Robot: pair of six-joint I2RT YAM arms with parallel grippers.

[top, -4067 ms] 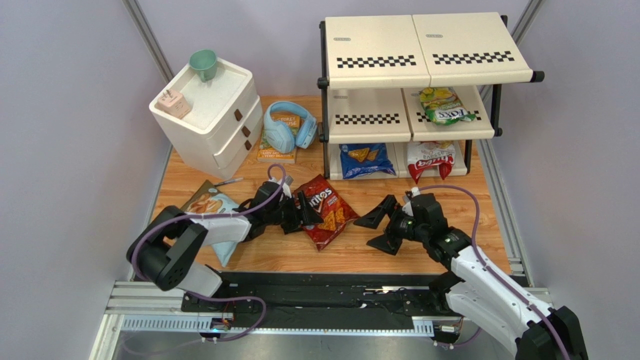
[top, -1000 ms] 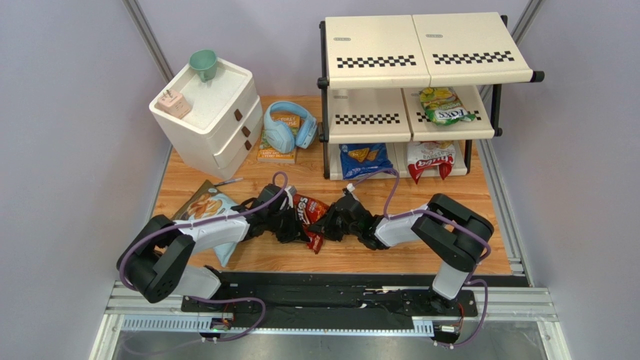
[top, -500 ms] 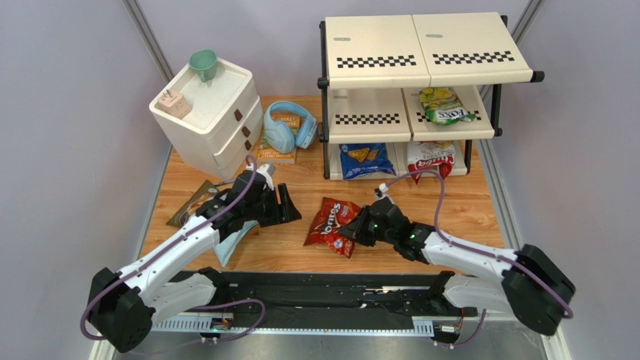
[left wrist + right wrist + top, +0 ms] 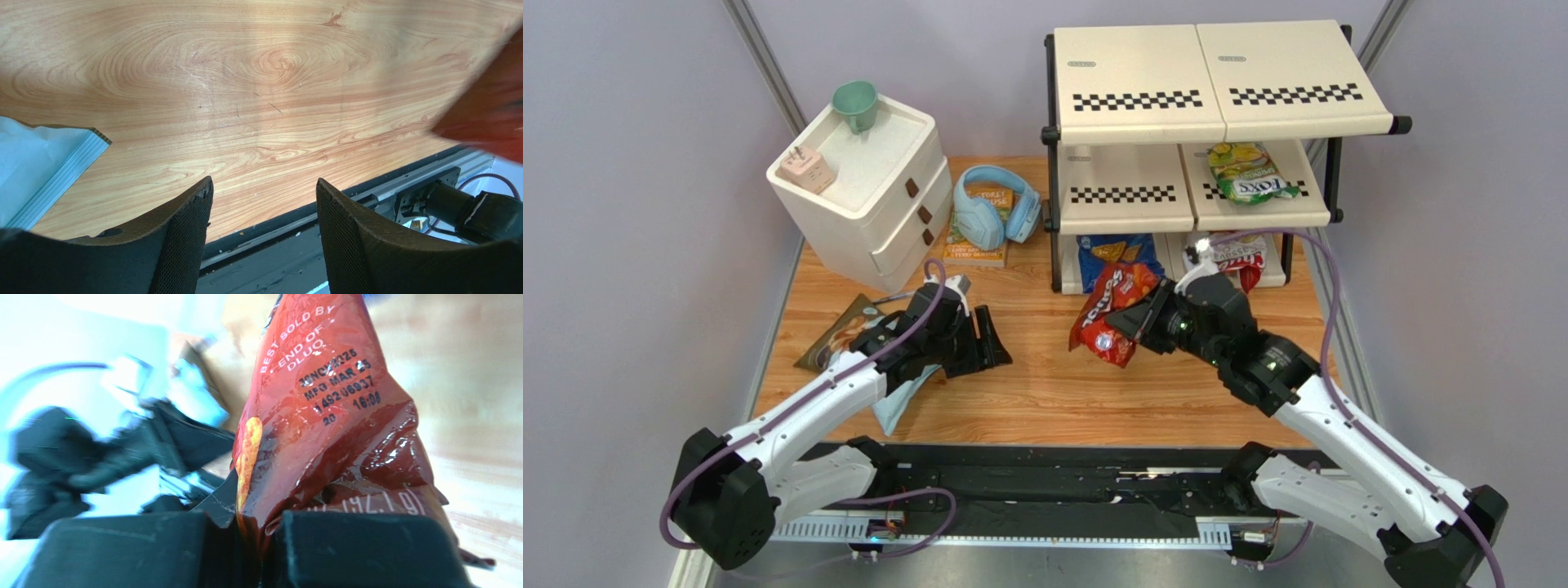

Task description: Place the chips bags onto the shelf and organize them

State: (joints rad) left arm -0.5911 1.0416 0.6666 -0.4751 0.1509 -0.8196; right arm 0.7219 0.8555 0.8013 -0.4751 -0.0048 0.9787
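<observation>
Our right jaws pinch one end of the red Doritos bag (image 4: pixel 1109 314), so it goes first toward the shelf (image 4: pixel 1210 86). It is at the frame's centre, seemingly above the table (image 4: pixel 1051 404). Our left jaws stand wide and empty, beside the pale-blue bag (image 4: pixel 895 402).
</observation>
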